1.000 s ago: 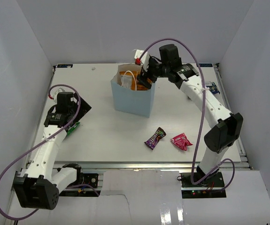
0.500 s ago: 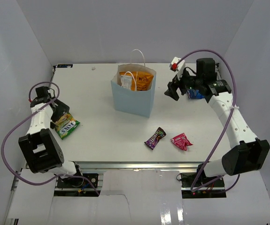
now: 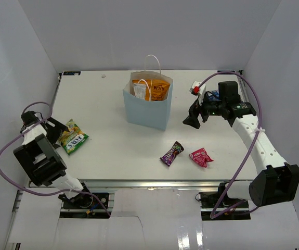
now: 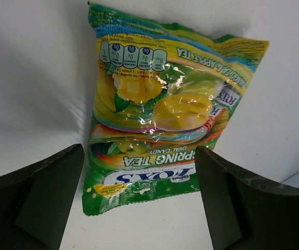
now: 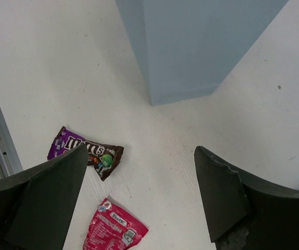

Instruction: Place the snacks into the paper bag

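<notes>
The pale blue paper bag (image 3: pixel 146 109) stands upright at the back middle, with the orange chip bag (image 3: pixel 158 91) and a whitish packet inside. The green-yellow packet (image 3: pixel 73 138) lies flat at the left. My left gripper (image 3: pixel 55 129) is open just left of it, and the packet (image 4: pixel 159 104) lies just beyond its open jaws (image 4: pixel 139 208). The purple packet (image 3: pixel 171 153) and the pink-red packet (image 3: pixel 200 157) lie near the front. My right gripper (image 3: pixel 193 118) is open and empty, right of the bag and above both packets (image 5: pixel 87 152) (image 5: pixel 115 232). A blue packet (image 3: pixel 212 96) peeks out behind the right arm.
The bag's blue wall (image 5: pixel 191 47) fills the top of the right wrist view. White walls enclose the table on the left, back and right. A metal rail (image 3: pixel 165 182) runs along the front edge.
My right gripper came out of the paper bag, moved right, then forward and down. My left arm swung back to the left, off the green-yellow packet, which now lies uncovered.
</notes>
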`<state>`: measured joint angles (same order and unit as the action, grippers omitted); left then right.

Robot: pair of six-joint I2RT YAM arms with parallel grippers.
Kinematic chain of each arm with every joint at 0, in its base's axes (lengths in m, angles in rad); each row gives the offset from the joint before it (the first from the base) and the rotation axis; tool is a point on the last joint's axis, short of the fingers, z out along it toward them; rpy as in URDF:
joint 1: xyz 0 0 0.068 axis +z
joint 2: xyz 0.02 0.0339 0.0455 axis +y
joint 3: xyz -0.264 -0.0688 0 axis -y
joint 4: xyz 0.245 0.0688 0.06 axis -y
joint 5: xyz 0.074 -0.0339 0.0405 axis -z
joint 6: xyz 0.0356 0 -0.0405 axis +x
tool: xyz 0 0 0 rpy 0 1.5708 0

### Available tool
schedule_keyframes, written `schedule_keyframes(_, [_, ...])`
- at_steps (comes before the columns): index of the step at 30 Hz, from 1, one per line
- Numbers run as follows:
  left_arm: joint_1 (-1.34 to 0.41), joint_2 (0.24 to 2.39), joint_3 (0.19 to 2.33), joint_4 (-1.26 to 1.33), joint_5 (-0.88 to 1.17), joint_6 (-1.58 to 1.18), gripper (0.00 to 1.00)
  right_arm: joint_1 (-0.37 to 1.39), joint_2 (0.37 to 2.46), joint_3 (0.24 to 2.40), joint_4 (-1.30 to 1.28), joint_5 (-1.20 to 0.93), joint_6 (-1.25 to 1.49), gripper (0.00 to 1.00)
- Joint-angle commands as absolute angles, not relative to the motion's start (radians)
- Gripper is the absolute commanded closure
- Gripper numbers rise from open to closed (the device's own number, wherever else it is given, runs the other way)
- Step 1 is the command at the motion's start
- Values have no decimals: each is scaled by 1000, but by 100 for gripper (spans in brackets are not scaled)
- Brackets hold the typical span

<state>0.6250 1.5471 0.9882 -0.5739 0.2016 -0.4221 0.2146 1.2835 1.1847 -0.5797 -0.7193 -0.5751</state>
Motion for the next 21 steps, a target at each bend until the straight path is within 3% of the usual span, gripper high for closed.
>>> schedule_keyframes(1, [634, 1595, 953, -473, 354, -393, 3, 206, 1278, 1178, -564, -767, -560, 12])
schedule_keyframes(6, [635, 1704, 973, -465, 397, -371, 8, 204, 1287, 1177, -574, -796, -561, 12])
schedule_keyframes(12, [634, 1796, 960, -457, 385, -365, 31, 204, 1272, 1190, -594, -814, -581, 12])
schedule_keyframes(18, [627, 1816, 919, -396, 523, -342, 66, 204, 1226, 1204, -621, -891, -653, 12])
schedule_keyframes(21, [612, 1804, 907, -373, 580, -330, 77, 204, 1216, 1224, -643, -932, -687, 12])
